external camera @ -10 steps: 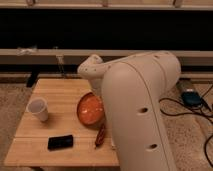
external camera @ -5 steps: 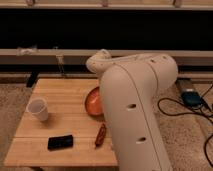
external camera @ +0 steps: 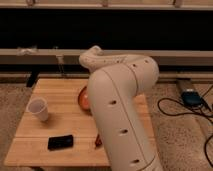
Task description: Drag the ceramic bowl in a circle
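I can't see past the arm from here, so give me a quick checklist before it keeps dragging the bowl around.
1. Ceramic bowl on the wooden table: ok, only its left part shows beside the arm.
2. Pincer on the bowl: cannot tell, it is hidden behind the arm.
3. White cup apart from the bowl: ok, it stands upright to the left.
4. Black phone apart from the bowl: ok, it lies near the front edge.
5. Small red object by the arm: cannot tell, mostly hidden.

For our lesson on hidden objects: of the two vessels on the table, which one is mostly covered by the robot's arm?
The ceramic bowl: only its orange-red left edge shows beside the arm, which also hides the gripper. The white cup stands in full view.
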`<state>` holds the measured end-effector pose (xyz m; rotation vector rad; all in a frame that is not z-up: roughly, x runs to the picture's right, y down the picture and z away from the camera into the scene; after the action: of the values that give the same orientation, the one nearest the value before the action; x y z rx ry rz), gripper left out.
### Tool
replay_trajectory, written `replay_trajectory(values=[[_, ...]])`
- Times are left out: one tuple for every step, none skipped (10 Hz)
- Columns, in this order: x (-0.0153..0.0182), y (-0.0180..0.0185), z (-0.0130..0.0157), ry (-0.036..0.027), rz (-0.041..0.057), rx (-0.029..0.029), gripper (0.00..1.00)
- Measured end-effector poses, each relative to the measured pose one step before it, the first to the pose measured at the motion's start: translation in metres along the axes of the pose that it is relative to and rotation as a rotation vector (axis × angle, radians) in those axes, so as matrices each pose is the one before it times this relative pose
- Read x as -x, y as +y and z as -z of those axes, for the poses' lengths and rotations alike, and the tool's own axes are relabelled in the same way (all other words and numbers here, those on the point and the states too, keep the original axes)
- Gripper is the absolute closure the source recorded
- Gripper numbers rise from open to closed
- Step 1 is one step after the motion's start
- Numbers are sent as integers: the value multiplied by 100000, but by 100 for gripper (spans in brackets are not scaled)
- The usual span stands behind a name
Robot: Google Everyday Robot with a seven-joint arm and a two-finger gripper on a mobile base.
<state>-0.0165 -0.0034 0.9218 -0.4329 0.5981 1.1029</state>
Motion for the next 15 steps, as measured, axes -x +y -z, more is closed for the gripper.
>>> replay_trajectory(values=[[491,740,-140,-128,1776,510,100],[35,695,-216,116,2085,802,100],[-142,717,-192,117,1507,759,100],[-259,1071,-138,7,1964,1338,100],[-530,1300,-23,233,2733,1154,100],[-503,639,-204,861,1892,1151,99],[-426,205,-247,772,1147,1580,96],[-657,74,-367,896,566,2559,85],[-285,-341,-269,6,-1370,2347,73],[-173,-491,-216,-53,-1320,1546,65],[-241,-663,-310,74,-1759,2140,54],[-101,-546,-228,-34,-1392,1616,44],[-19,-253,-222,-75,-951,1492,35],[60,-92,-114,-443,-373,887,25],[-81,-4,15,-698,-104,909,20]])
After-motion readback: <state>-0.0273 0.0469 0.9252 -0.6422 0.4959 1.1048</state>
